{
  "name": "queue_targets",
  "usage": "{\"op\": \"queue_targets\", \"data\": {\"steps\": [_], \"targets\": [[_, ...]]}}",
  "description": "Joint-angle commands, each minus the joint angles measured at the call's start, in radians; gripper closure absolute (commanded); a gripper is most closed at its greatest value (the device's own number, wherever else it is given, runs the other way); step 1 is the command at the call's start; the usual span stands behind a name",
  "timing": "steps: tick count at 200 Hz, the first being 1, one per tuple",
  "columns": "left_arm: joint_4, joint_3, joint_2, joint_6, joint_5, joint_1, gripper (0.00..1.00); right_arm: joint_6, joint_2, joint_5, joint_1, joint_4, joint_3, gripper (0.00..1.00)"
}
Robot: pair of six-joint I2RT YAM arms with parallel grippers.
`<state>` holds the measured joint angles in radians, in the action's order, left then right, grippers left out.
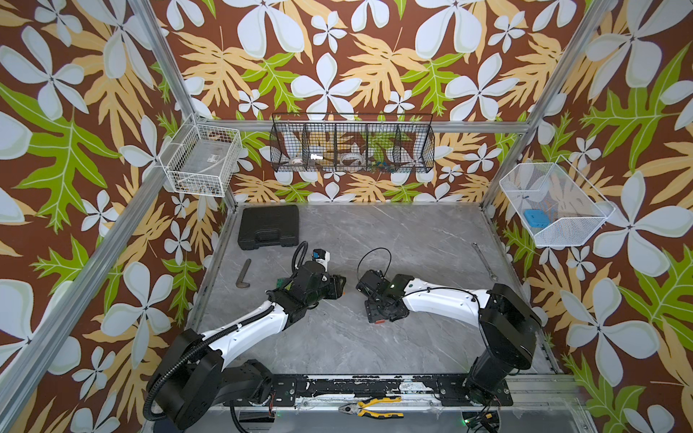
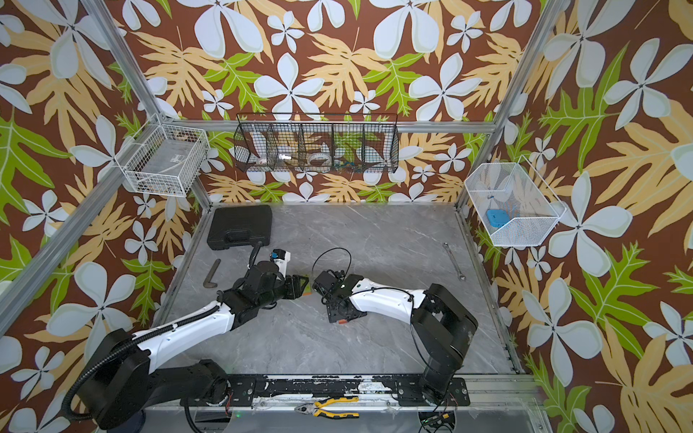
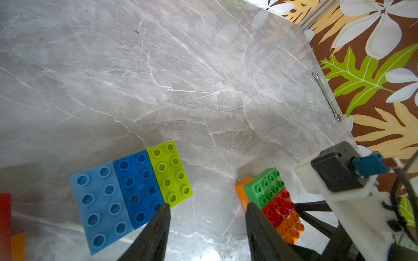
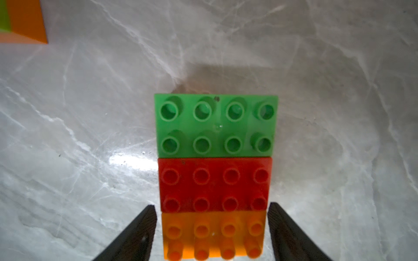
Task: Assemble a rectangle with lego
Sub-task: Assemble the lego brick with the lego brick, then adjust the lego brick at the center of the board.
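On the grey marbled counter (image 4: 67,135) a green two-by-four studded plastic brick (image 4: 216,125), a red two-by-four studded plastic brick (image 4: 214,185) and an orange two-by-four studded plastic brick (image 4: 213,235) are laid touching, long side against long side, in one row. The right pincer (image 4: 212,205) is poised low over the row's orange end, its jaws parted. One dark finger (image 4: 135,235) is set at each short end of the orange brick with a thin gap visible, so nothing is clamped. Beside the row, across a strip of bare counter, three flat studded plastic plates are laid touching side to side: a lime plate (image 3: 170,171) nearest the row, then a dark blue plate (image 3: 138,189), then a light blue plate (image 3: 101,203) farthest from it. The left pincer (image 3: 208,205) is poised above that bare strip, jaws apart, nothing between them. A second orange piece (image 3: 243,192) is seen at the row's green end; whether under or beside cannot be told. In both top views the row is almost wholly hidden by the right arm.
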<state>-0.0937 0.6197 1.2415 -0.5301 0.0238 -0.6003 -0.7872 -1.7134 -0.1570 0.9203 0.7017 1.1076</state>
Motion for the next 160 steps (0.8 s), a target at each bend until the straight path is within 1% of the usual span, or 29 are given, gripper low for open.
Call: {"op": "queue_targets", "data": {"steps": [1, 18, 47, 62, 82, 89, 99, 111, 120, 134, 160], "targets": [[-0.025, 0.0, 0.001, -0.005, 0.003, 0.002, 0.44, -0.015, 0.009, 0.0, 0.0, 0.006, -0.004, 0.19], [-0.029, -0.003, 0.002, -0.006, 0.007, 0.002, 0.44, -0.017, 0.011, 0.0, 0.0, 0.007, -0.003, 0.15], [-0.023, 0.0, 0.004, -0.008, 0.007, 0.002, 0.45, -0.021, 0.052, 0.0, 0.0, 0.031, 0.004, 0.14], [-0.018, 0.001, 0.009, -0.011, 0.01, 0.002, 0.46, -0.022, 0.101, -0.013, 0.0, 0.06, 0.009, 0.14], [-0.014, 0.001, 0.031, -0.028, 0.048, -0.001, 0.46, -0.027, 0.179, -0.041, -0.001, 0.086, 0.003, 0.17], [-0.01, 0.003, 0.044, -0.038, 0.06, -0.007, 0.43, -0.027, 0.206, -0.043, -0.006, 0.087, -0.009, 0.2], [-0.001, 0.007, 0.065, -0.049, 0.071, -0.033, 0.38, -0.029, 0.236, -0.034, -0.023, 0.089, -0.035, 0.24], [0.021, 0.025, 0.093, -0.061, 0.068, -0.083, 0.29, -0.013, 0.268, -0.004, -0.061, 0.08, -0.081, 0.28], [0.03, 0.038, 0.118, -0.074, 0.072, -0.123, 0.26, 0.005, 0.289, 0.015, -0.084, 0.069, -0.113, 0.31], [0.03, 0.053, 0.156, -0.105, 0.09, -0.176, 0.26, 0.035, 0.301, 0.05, -0.112, 0.058, -0.143, 0.33], [0.029, 0.07, 0.209, -0.141, 0.102, -0.246, 0.32, 0.073, 0.281, 0.061, -0.115, 0.044, -0.144, 0.34]]}}
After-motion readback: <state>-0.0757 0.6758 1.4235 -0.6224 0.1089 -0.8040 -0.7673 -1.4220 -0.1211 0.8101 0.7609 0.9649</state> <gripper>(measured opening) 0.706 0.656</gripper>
